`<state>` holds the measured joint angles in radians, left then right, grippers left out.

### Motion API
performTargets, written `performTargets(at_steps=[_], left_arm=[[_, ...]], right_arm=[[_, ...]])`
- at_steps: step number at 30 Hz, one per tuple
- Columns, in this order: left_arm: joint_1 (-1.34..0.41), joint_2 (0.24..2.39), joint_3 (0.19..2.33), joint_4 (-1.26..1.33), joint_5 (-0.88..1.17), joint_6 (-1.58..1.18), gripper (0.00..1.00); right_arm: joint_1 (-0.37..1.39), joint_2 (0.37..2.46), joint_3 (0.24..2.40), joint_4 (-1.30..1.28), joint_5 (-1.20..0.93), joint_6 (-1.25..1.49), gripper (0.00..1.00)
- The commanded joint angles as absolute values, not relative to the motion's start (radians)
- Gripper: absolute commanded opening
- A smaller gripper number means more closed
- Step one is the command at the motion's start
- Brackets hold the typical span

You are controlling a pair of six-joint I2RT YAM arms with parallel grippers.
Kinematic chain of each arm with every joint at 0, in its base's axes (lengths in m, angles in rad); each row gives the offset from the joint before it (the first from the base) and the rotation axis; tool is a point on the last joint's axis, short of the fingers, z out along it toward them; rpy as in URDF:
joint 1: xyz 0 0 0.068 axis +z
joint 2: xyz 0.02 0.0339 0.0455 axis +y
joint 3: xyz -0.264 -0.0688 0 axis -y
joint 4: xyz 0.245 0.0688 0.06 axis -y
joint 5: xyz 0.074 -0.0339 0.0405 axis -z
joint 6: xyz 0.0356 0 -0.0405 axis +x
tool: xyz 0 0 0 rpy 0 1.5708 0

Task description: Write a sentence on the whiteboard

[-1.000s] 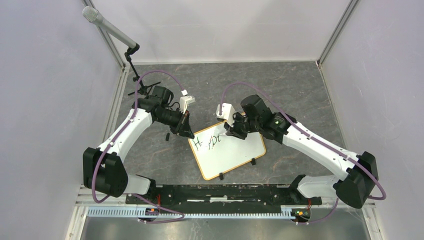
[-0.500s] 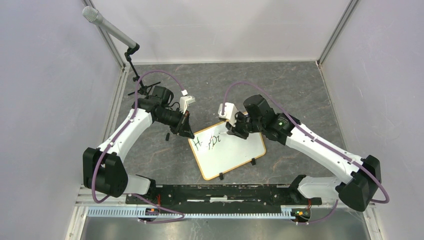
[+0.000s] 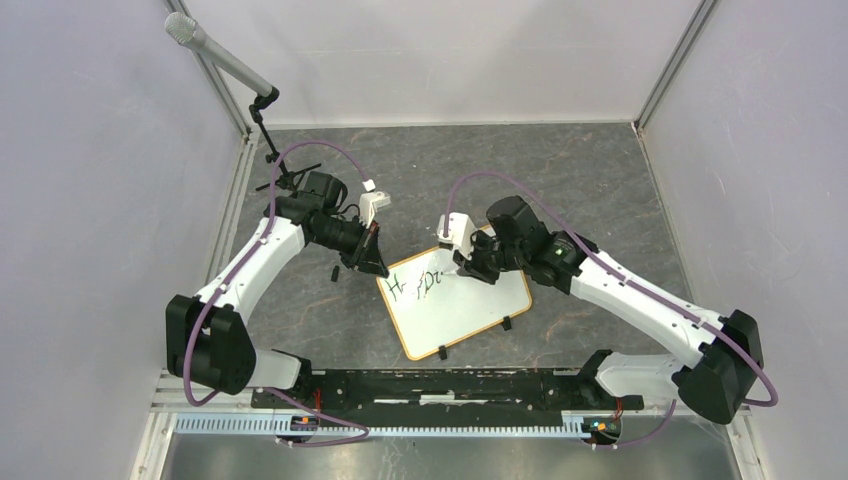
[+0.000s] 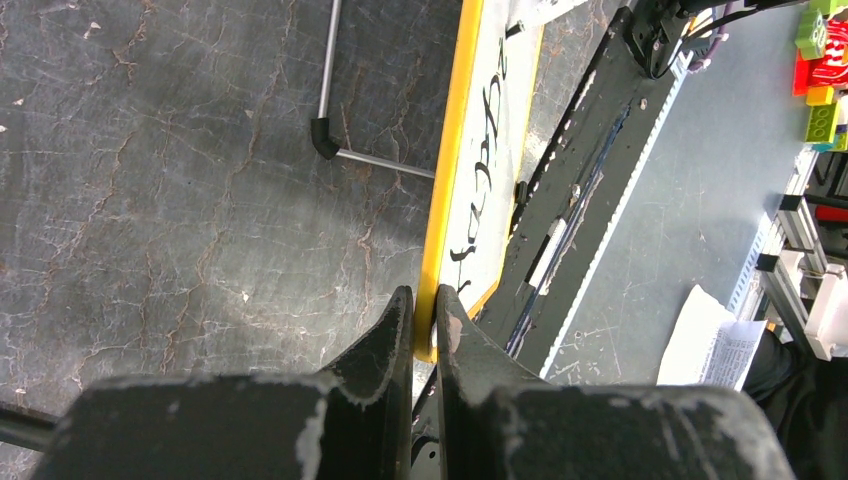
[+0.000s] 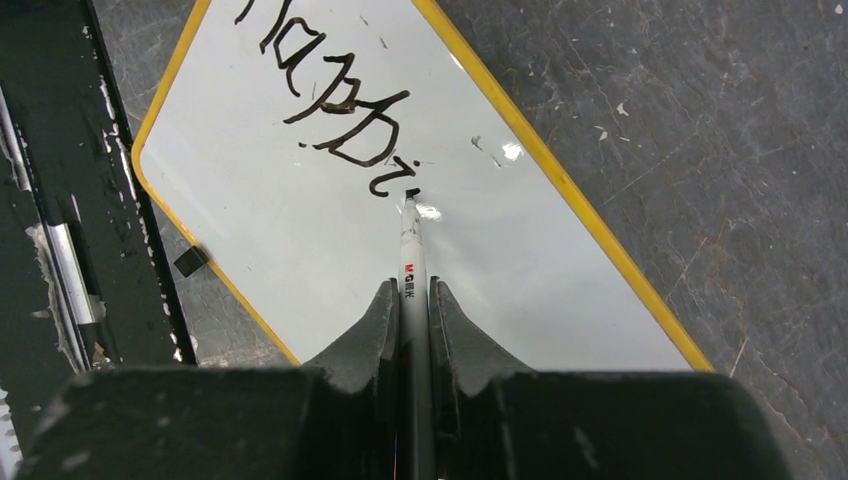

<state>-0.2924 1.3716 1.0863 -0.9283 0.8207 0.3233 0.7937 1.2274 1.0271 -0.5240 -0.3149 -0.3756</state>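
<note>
The whiteboard (image 3: 460,310), white with a thin tan frame and black clip feet, lies tilted on the grey table. Dark handwriting (image 3: 418,284) near its top left reads roughly "Happi"; it also shows in the right wrist view (image 5: 330,100). My left gripper (image 3: 378,265) is shut on the board's top left corner; the left wrist view shows its jaws pinching the yellow frame (image 4: 445,200) at the gripper (image 4: 426,312). My right gripper (image 5: 410,295) is shut on a white marker (image 5: 411,250), whose tip touches the board just after the last letter. In the top view that gripper (image 3: 468,264) hangs over the board's upper edge.
A microphone (image 3: 215,50) on a black stand (image 3: 275,160) stands at the back left. A black rail (image 3: 440,385) runs along the near edge between the arm bases. Walls close in the table on the left, back and right.
The right gripper and marker have shifted slightly to the right and nearer along the writing line. The left arm and the board have not moved.
</note>
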Motion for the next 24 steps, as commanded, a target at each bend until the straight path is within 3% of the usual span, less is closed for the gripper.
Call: performTargets(at_steps=[1, 24], left_arm=[[-0.321, 1.377, 1.068, -0.953, 0.788, 0.328, 0.02], [-0.324, 1.383, 1.069, -0.953, 0.787, 0.330, 0.02]], right_arm=[[0.790, 1.230, 1.005, -0.490, -0.308, -0.389, 0.00], [0.756, 1.238, 1.064, -0.480, -0.293, -0.374, 0.00]])
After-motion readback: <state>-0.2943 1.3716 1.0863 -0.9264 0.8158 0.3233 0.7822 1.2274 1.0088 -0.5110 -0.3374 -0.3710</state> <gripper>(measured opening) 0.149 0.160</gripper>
